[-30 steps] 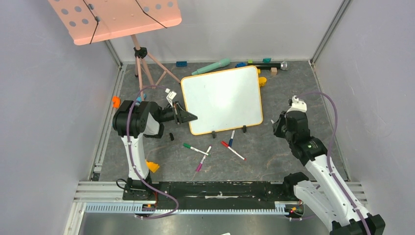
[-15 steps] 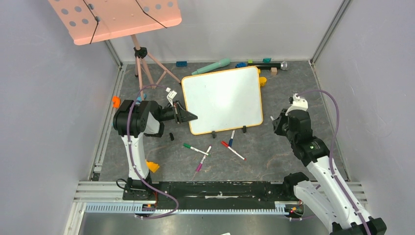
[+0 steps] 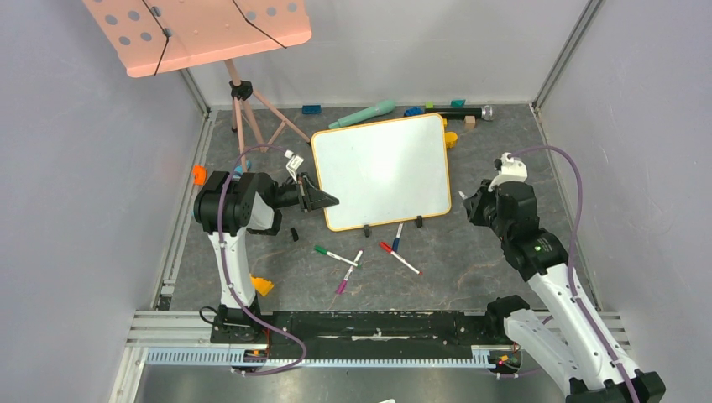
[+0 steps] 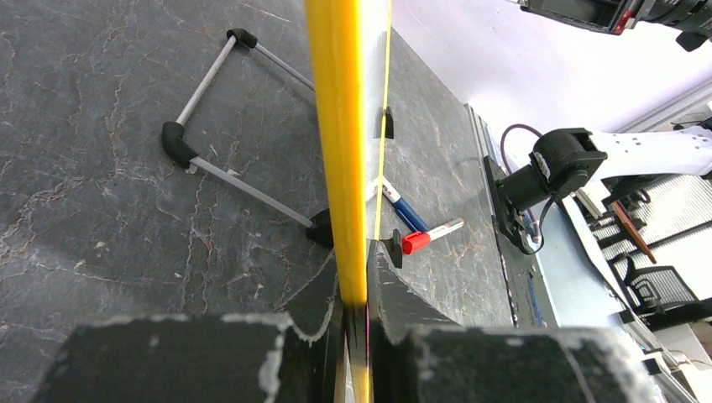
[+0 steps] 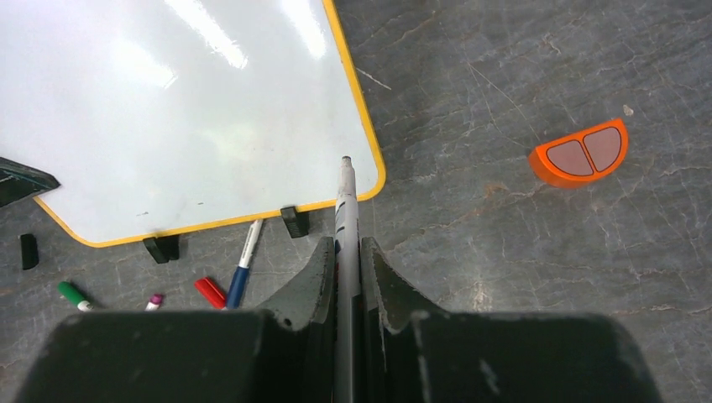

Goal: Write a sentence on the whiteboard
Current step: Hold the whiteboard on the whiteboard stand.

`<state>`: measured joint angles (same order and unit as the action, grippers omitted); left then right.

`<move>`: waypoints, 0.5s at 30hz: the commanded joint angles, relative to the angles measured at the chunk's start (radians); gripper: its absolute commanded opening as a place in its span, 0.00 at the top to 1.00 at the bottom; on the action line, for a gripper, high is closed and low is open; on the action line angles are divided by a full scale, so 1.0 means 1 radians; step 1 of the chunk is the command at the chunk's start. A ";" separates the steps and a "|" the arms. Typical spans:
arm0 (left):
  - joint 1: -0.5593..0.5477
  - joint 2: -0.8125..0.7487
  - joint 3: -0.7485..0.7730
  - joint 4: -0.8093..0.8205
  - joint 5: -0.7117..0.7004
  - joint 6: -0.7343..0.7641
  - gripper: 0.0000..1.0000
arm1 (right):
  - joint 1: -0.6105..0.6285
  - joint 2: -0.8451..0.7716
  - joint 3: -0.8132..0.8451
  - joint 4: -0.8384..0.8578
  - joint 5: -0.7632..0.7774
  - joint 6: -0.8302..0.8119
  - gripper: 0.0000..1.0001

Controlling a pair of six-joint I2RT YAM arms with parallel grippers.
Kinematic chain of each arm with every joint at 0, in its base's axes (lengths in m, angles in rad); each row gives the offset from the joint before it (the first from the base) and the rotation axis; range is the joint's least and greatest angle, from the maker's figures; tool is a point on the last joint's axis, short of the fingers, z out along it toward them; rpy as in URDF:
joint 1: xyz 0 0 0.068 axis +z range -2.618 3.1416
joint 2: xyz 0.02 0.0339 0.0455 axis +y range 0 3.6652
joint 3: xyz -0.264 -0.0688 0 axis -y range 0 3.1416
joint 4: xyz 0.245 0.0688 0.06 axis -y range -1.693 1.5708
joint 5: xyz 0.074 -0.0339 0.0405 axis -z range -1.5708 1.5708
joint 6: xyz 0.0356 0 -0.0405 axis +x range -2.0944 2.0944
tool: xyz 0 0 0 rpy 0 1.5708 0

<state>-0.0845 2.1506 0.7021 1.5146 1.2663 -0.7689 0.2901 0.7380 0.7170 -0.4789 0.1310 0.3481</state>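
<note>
At the far left a pink music stand stands over the back corner of the desk, taking no part in this. Just below it, the left fingers are pinched tight on the yellow rim of the whiteboard, at its left edge. From the wrist view the rim runs straight up out of that grip, with a wire leg propping the board from behind. I take it the hold is there to keep the board from sliding or tipping once a pen presses on it.

The board sits mid-desk, resting on two black clips along its near edge. Its face is glossy and bare, with no letters on it, so the writing looks not yet begun.

In front of the board lie four spare pens: green, purple, blue and red, all capped and untouched.

To the right, the right fingers are closed around a slim grey marker. Its tip points at the board's near right corner, close to the rim, though I cannot tell whether it touches. Held lengthwise like that, it is lined up to reach the surface. An orange half-round toy lies well apart to the right.
</note>
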 commanded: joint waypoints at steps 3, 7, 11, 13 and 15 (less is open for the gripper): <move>0.020 0.048 0.005 0.042 -0.090 0.211 0.98 | 0.000 0.011 0.059 0.063 -0.020 -0.007 1.00; 0.020 0.045 -0.001 0.042 -0.107 0.213 0.98 | 0.000 0.047 0.078 0.081 -0.049 0.013 1.00; 0.020 0.045 -0.001 0.042 -0.102 0.216 0.98 | -0.001 0.078 0.099 0.100 -0.083 0.024 1.00; 0.018 0.046 0.003 0.043 -0.092 0.217 0.98 | 0.000 0.071 0.092 0.111 -0.087 0.035 1.00; 0.018 0.048 0.006 0.042 -0.087 0.213 0.98 | 0.000 0.064 0.080 0.122 -0.097 0.045 1.00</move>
<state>-0.0845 2.1506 0.7021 1.5146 1.2675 -0.7677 0.2901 0.8181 0.7666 -0.4183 0.0666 0.3672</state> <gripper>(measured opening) 0.131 0.119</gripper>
